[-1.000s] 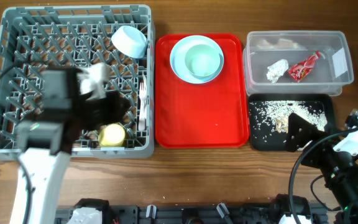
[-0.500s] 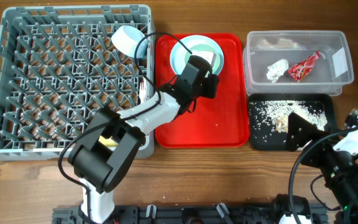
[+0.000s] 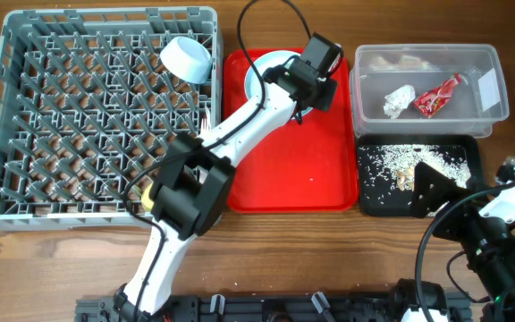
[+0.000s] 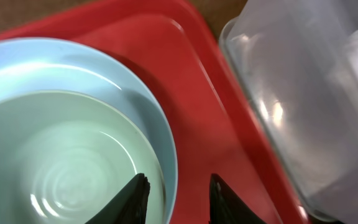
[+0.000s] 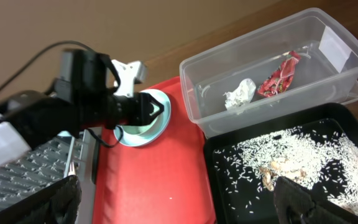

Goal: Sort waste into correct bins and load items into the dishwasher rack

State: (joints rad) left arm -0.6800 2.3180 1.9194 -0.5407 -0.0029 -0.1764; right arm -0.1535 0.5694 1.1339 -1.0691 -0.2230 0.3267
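On the red tray (image 3: 284, 170), our half-open left claw (image 4: 178, 196) straddles the rim of the plate (image 4: 73, 62) holding a bowl (image 4: 61, 162), seemingly not gripping. Right of the tray, the tub (image 3: 490, 112) holds a napkin (image 3: 398, 100) and a wrapper (image 3: 438, 96); our right claw (image 5: 179, 202) gapes, empty.

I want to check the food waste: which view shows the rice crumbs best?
Right wrist: the rice crumbs lie close and sharp across the black tray. Overhead shows them smaller and partly hidden. Left wrist shows none of them.
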